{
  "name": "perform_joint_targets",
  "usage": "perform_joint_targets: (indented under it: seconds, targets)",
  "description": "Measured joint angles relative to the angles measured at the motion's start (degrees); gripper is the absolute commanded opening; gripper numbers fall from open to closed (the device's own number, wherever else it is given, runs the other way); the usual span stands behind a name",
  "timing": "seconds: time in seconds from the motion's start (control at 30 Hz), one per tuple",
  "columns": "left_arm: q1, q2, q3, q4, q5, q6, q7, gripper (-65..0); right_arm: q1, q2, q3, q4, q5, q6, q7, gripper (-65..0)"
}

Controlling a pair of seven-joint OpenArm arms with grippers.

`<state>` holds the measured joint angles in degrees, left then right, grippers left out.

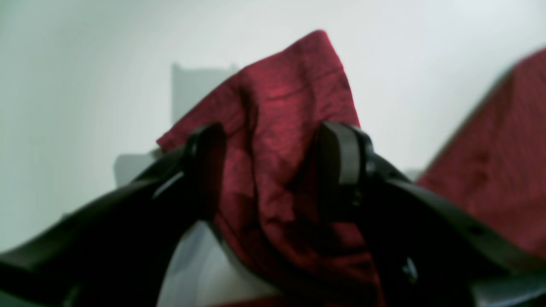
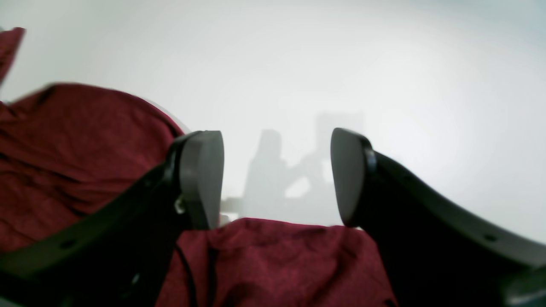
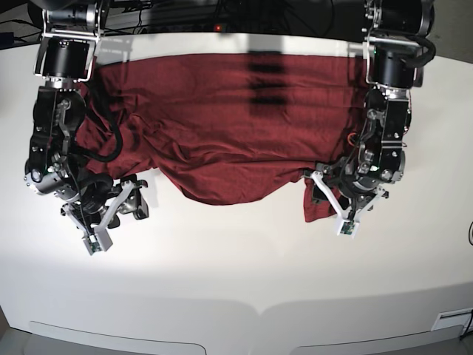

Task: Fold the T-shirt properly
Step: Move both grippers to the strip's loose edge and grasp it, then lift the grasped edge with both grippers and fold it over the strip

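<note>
White table (image 3: 236, 296) holds everything. Nearest, the right gripper (image 3: 122, 207) gapes wide, empty. The left gripper (image 3: 330, 200) has a cloth flap between spread jaws. Beyond lies the T-shirt (image 3: 236, 126), spread out. That flap may slip free.

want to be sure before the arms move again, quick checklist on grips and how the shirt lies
1. Left gripper has cloth between its fingers: ok, though a firm pinch: cannot tell.
2. Right gripper holds fabric: not ok, jaws open with nothing between them.
3. T-shirt lies flat: not ok, it is wrinkled and its near edge bunched.
4. Shirt fully on table: ok.
5. Neck label found: cannot tell.
</note>
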<state>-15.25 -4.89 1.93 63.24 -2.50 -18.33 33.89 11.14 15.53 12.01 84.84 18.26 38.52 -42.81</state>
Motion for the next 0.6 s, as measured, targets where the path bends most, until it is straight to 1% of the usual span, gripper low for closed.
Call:
perform_joint_targets:
  seconds: [0.03, 0.07, 0.13, 0.17, 0.23, 0.3, 0.33, 0.4, 0.43, 0.5, 0.6]
  targets:
    - [-0.4, 0.1, 0.0, -0.8, 0.0, 0.0, -0.4, -37.5, 0.0, 0.0, 0.0, 0.0, -0.1, 0.1, 0.0, -26.0]
    - [-0.5, 0.1, 0.0, -1.0, 0.1, 0.3, -0.4, -43.4, 0.0, 0.0, 0.0, 0.0, -0.1, 0.2, -0.2, -26.0]
    - [-0.3, 0.0, 0.0, -1.0, -0.4, 0.4, -0.2, -58.7, 0.0, 0.0, 0.0, 0.0, -0.1, 0.1, -0.2, -26.0]
    - [-0.3, -0.1, 0.0, -0.9, -0.5, 0.4, 0.0, -65.0, 0.0, 0.0, 0.0, 0.0, -0.1, 0.1, -0.2, -26.0]
    - [-0.3, 0.0, 0.0, -0.3, -0.5, 0.4, 0.9, -65.0, -0.3, 0.0, 0.0, 0.0, 0.0, 0.2, -0.4, -26.0]
    - [-0.2, 0.0, 0.0, 0.5, -0.5, 0.4, 1.8, -65.0, -1.5, 0.0, 0.0, 0.0, 1.9, 0.3, -2.3, -26.0]
    - [-0.2, 0.0, 0.0, 1.0, -0.5, 0.4, 2.5, -65.0, -2.3, 0.0, -0.1, 0.0, 3.3, 1.1, -4.1, -26.0]
    - [0.0, 0.0, 0.0, 1.9, -0.5, 0.3, 2.7, -65.0, -3.9, 0.0, -0.9, 0.0, 6.1, 1.0, -9.1, -26.0]
    - [0.0, 0.0, 0.0, 2.4, -0.5, 0.2, 3.0, -65.0, -4.4, 0.0, -1.5, 0.0, 7.8, 1.1, -10.7, -26.0]
    - [0.0, 0.0, 0.0, 2.8, -0.5, 0.2, 3.4, -65.0, -4.6, -0.2, -2.7, 0.0, 9.4, 1.2, -11.0, -26.0]
    - [-0.3, 0.0, 0.0, 2.8, -0.2, 0.2, 3.8, -65.0, -4.0, -0.2, -4.3, 0.0, 9.2, 1.2, -9.6, -26.0]
